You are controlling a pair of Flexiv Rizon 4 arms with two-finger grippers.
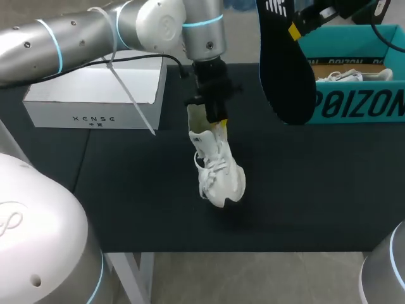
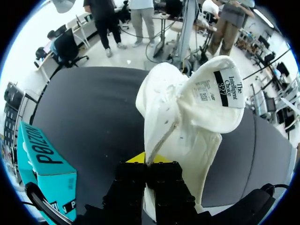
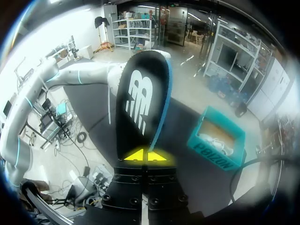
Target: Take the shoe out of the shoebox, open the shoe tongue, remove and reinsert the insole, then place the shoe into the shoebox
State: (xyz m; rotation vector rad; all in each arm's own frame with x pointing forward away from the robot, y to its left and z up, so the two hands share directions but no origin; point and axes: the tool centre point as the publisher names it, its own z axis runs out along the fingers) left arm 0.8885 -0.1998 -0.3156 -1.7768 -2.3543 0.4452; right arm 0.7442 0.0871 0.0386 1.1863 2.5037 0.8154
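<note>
L gripper [image 1: 219, 125] clamps shoe [image 1: 221, 172], table [image 1: 329, 196] centre; R gripper [image 1: 295, 29] pinches insole [image 1: 285, 73] aloft nr shoebox [image 1: 357, 104] edge.

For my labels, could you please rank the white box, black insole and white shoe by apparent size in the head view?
1. white box
2. black insole, raised nearer the camera, so inflated
3. white shoe

A matte black table [image 1: 316, 190] bears a white box [image 1: 95, 95] at its far left.
</note>
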